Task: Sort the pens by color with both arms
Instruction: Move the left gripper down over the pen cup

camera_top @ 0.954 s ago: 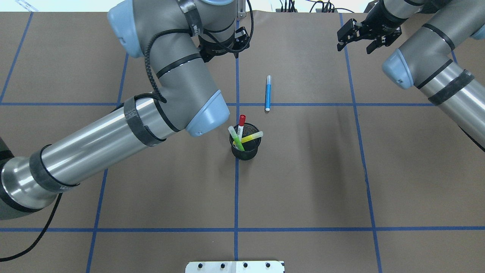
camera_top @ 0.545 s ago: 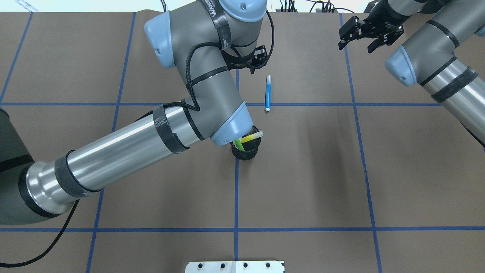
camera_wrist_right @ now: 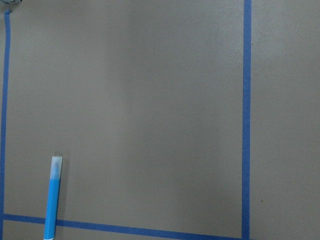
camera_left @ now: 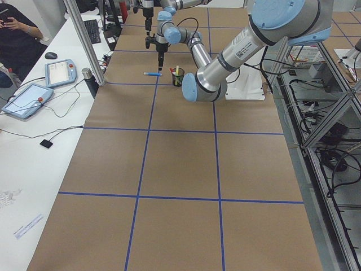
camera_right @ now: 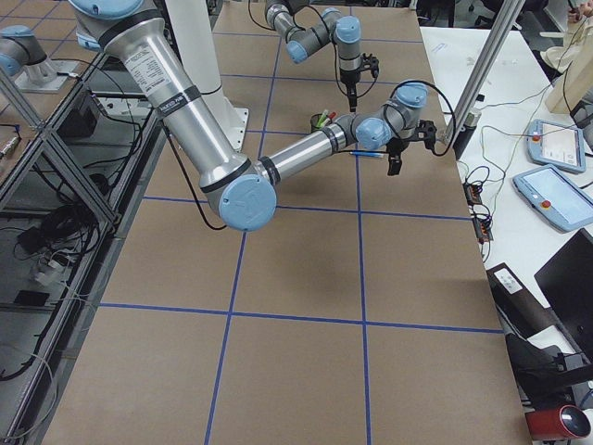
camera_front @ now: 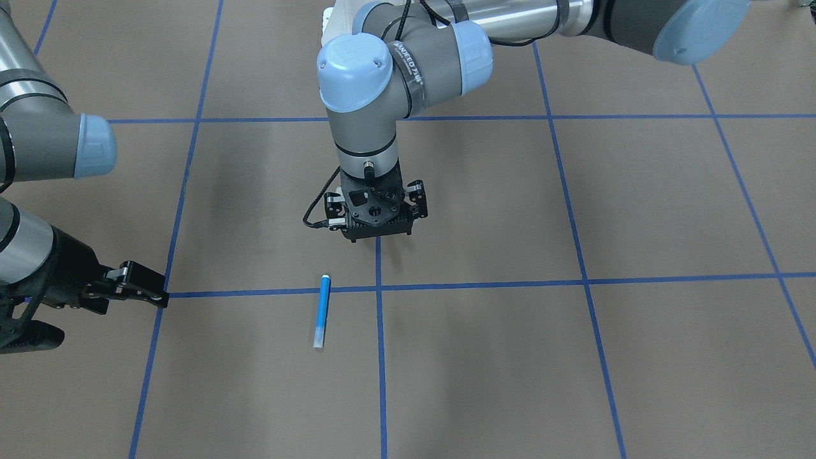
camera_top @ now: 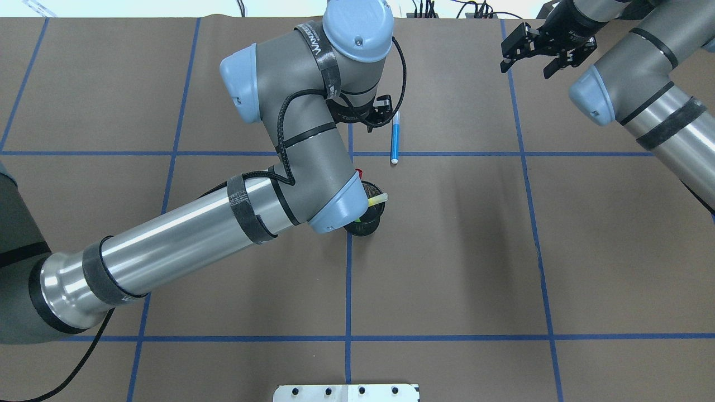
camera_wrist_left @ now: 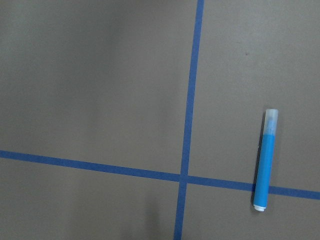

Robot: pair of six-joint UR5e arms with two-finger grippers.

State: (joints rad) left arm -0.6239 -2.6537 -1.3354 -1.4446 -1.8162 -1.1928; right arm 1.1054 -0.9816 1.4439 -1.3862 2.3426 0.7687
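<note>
Blue pen: lying flat on the brown table, its clear cap pointing away from the robot and its other end crossing a blue tape line.
Left gripper: hanging straight down above the table, near the blue pen but not touching it. Its fingers are standing spread apart and gripping nothing.
Right gripper: hovering well apart from the pen, over the table's far right part, its fingers gaping wide with nothing between them.
Black mesh cup: sitting half hidden under the elbow of the left arm, on the robot's side of the blue pen.
Yellow pen: leaning out of the cup.
Red-capped pen: only its cap is peeking past the elbow.
Writing: white lettering is running along a black band on the left arm's wrist — too small to read with certainty.
</note>
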